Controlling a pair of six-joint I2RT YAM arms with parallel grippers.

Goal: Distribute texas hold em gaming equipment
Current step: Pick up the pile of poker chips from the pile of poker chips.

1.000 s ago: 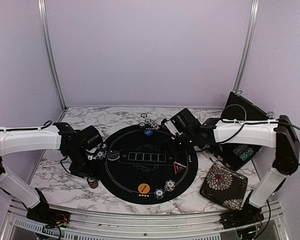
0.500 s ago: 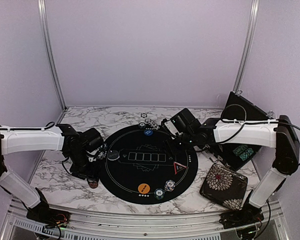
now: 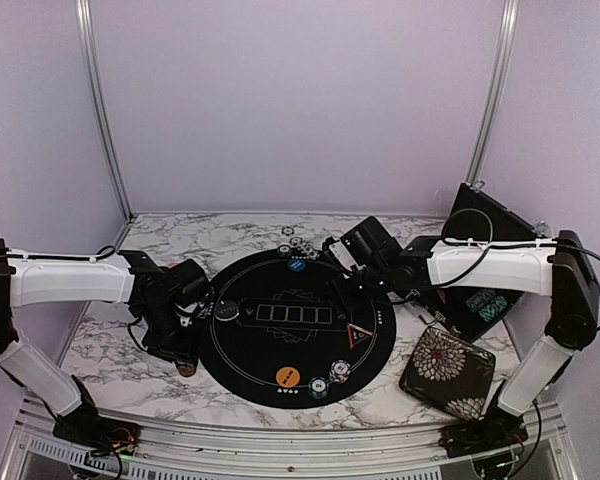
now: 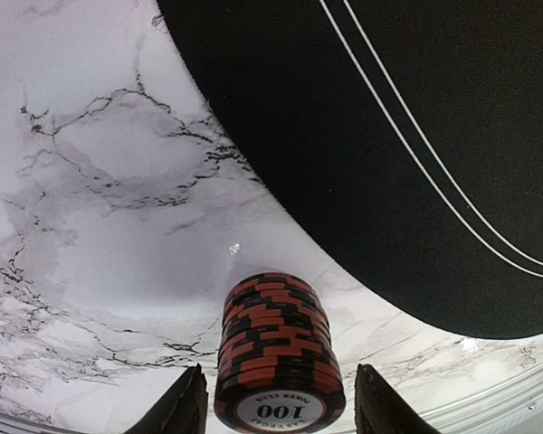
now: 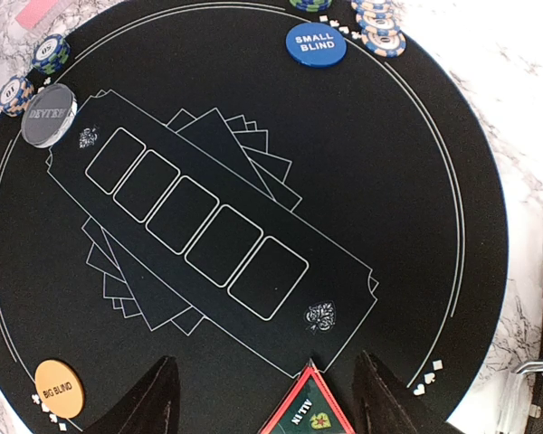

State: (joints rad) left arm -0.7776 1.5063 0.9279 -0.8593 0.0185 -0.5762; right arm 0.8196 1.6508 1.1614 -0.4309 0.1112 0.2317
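Left hand (image 4: 281, 405) is spread, its fingers (image 4: 188, 407) straddling the red-black stack (image 4: 276, 339) with a narrow gap on each side. The stack stands upright on the table (image 4: 109, 208), just outside the mat (image 4: 407, 127) edge, with bare marble on its other side. Right hand (image 5: 267, 398) is spread high over the mat, the triangle (image 5: 308, 414) well below its fingers and apart from both. Blue disc (image 5: 315, 44), grey disc (image 5: 49, 114), orange disc (image 5: 59, 387) and rim stacks (image 5: 50, 52) line the mat's border. Pouch (image 3: 447, 372) lies right of the mat. The right arm crosses over the case (image 3: 485, 300).
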